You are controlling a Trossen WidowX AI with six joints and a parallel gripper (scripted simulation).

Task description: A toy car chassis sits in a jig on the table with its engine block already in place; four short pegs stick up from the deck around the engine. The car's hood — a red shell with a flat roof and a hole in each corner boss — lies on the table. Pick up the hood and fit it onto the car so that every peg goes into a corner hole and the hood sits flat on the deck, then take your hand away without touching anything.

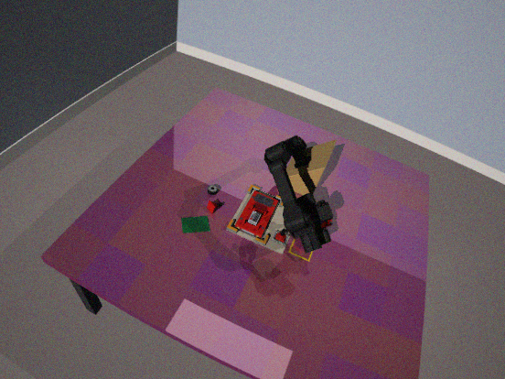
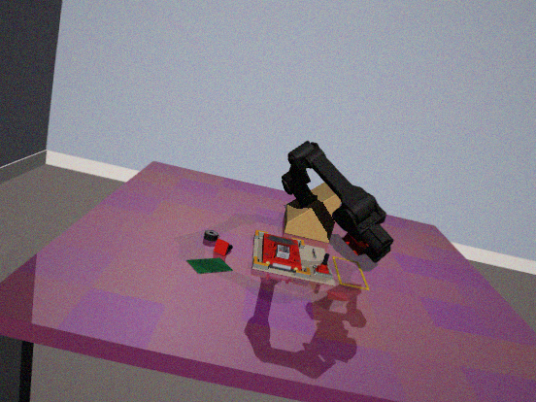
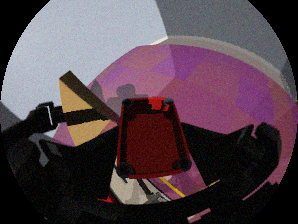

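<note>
top view: my arm (image 1: 293, 197) bends over the purple worktop (image 1: 137, 256), its end raised above a yellow square outline (image 1: 299, 254) right of the jig (image 1: 240, 229); chassis (image 1: 256, 212) sits in the jig. a sliver of red hood (image 1: 326, 223) shows at my fingers.

exterior view: hood (image 2: 353, 243) is off the worktop, up at the arm's end, near the tan wedge block (image 2: 306, 218).

wrist view: my fingers are clamped on the hood (image 3: 152, 139), its corner holes visible.
</note>
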